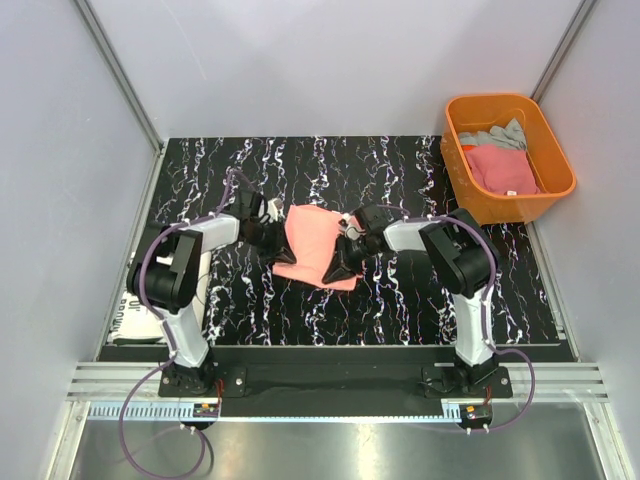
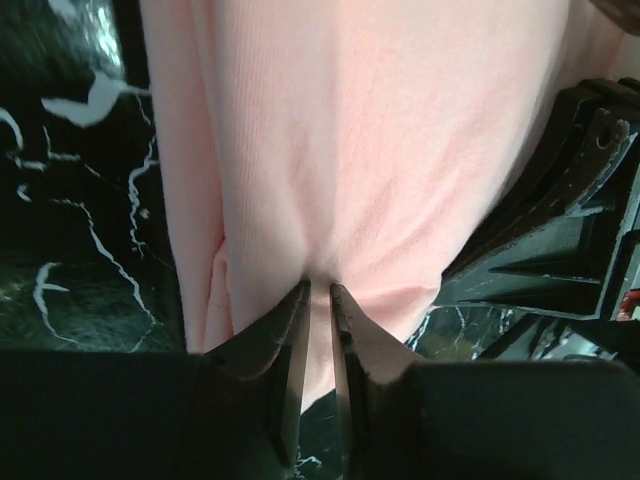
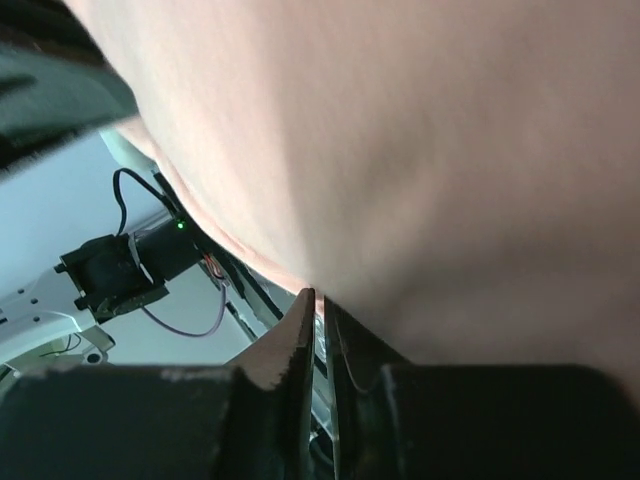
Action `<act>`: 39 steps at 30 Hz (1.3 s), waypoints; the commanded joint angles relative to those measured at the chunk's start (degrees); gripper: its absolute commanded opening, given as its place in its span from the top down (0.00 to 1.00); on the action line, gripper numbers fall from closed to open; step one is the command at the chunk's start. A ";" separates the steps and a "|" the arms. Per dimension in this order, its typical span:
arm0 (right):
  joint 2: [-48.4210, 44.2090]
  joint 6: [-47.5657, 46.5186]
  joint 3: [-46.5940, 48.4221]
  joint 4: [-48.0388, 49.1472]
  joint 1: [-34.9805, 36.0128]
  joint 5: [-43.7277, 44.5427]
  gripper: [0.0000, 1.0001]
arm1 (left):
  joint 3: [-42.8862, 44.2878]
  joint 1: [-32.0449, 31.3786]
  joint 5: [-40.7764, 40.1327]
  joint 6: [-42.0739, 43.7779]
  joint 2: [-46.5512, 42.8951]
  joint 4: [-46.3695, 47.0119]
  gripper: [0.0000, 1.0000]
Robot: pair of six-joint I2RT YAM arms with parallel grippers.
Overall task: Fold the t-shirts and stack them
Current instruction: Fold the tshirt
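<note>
A salmon-pink t-shirt [image 1: 314, 246] lies partly folded in the middle of the black marbled table. My left gripper [image 1: 277, 228] is at its left edge, shut on a pinch of the pink cloth [image 2: 330, 150]. My right gripper [image 1: 347, 248] is at its front part, just right of the middle, shut on the pink cloth [image 3: 420, 150], which fills the right wrist view and hangs lifted over the jaws. A deeper pink tee [image 1: 500, 168] and a grey one [image 1: 497, 136] lie in the orange tub. A white tee with black lettering [image 1: 140, 316] lies at the table's left front edge.
The rigid orange tub [image 1: 555, 150] stands at the back right, off the table's corner. Grey walls close in left, right and behind. The right arm's black body [image 2: 570, 230] shows close beside the shirt in the left wrist view.
</note>
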 commanded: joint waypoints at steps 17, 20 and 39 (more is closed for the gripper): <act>-7.29 -3.96 -5.27 -5.67 -2.42 3.63 0.73 | -9.97 1.64 -2.51 0.45 -9.89 2.35 0.64; -6.85 -4.05 -8.96 -3.92 -4.43 4.51 0.73 | -10.60 3.13 -5.67 3.35 -6.38 2.62 0.64; -10.49 -3.44 5.33 -10.69 -12.00 0.66 0.63 | -1.81 4.02 3.63 -7.88 -11.65 8.30 0.56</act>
